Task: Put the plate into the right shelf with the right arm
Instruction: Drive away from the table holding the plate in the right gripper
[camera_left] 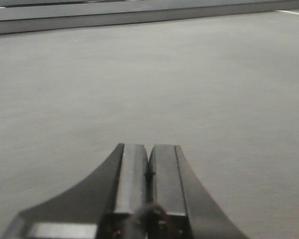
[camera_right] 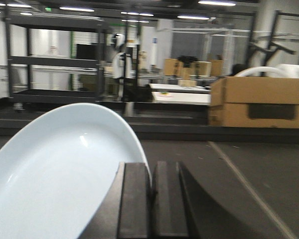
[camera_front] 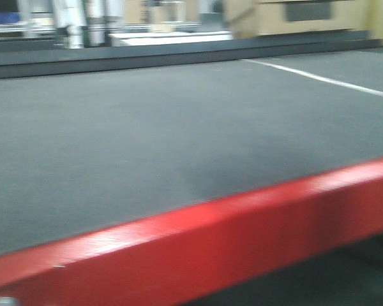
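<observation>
Right gripper (camera_right: 150, 167): black fingers drawn together, pinching the rim of the plate (camera_right: 55, 169) between them. The plate is white and glossy. It is held tilted, fanning out to the left of the fingers and raised above the dark grey surface below. Beyond it, a cardboard box (camera_right: 261, 102) sits to the right and a dark shelving unit (camera_right: 55, 59) stands at far left, blurred.

Left gripper (camera_left: 148, 149): fingers pressed together, nothing between them, low over the grey tabletop (camera_left: 139, 74).

Front view: the tabletop has a red front rail (camera_front: 230, 236), and a white line (camera_front: 319, 78) crosses its far right corner.
</observation>
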